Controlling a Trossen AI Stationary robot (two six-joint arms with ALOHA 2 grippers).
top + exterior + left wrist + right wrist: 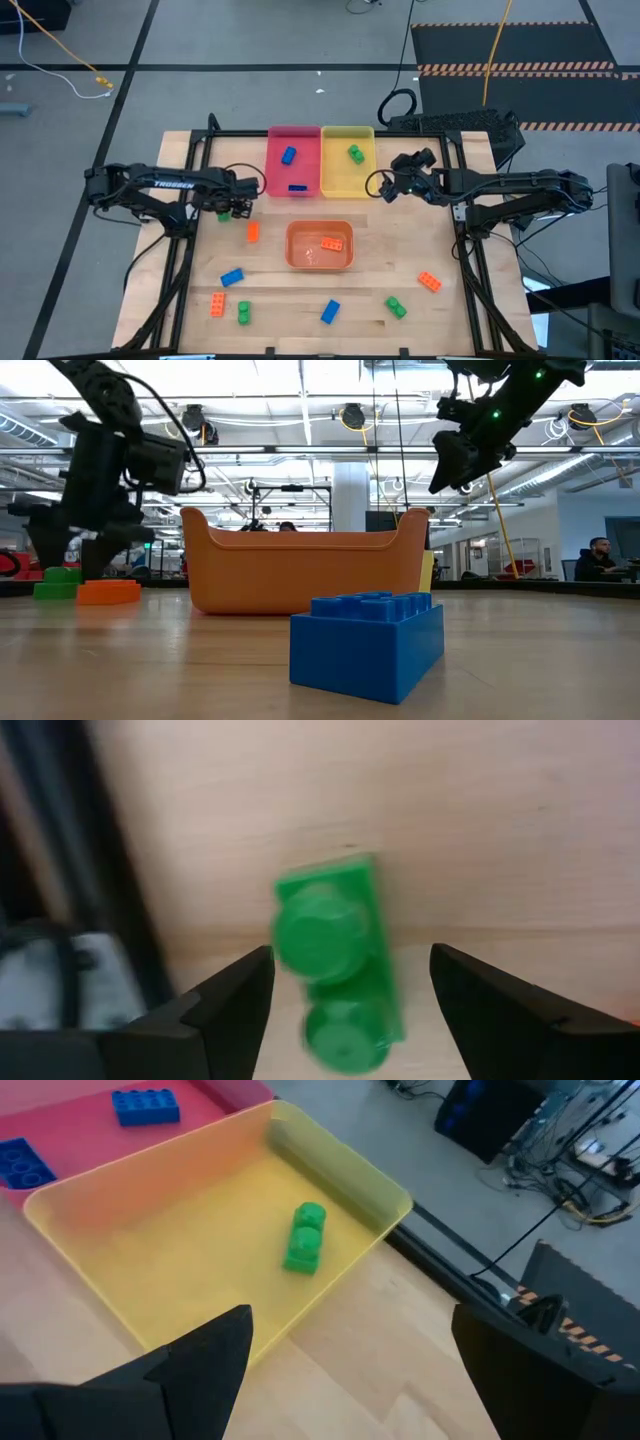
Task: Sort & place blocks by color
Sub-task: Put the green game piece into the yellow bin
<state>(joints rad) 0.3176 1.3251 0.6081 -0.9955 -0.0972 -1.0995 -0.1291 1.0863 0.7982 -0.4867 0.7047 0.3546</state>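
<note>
My left gripper [230, 209] is open and low over the table's left side. Its fingers stand on either side of a green two-stud block [335, 975], which lies flat on the wood, without touching it. An orange block [253, 231] lies just nearby. My right gripper [386, 185] is open and empty, raised beside the yellow tray's right wall [345, 1165]. That tray holds one green block [303, 1237]. The pink tray [275, 165] holds two blue blocks [145, 1105]. The orange tray [293, 258] holds an orange block [331, 243].
Loose blocks lie along the table's near half: blue [232, 277], orange [217, 304], green [243, 313], blue [329, 312], green [396, 307], orange [430, 282]. The orange tray sits mid-table, with the pink and yellow trays at the far edge. A person [598, 558] sits beyond the table.
</note>
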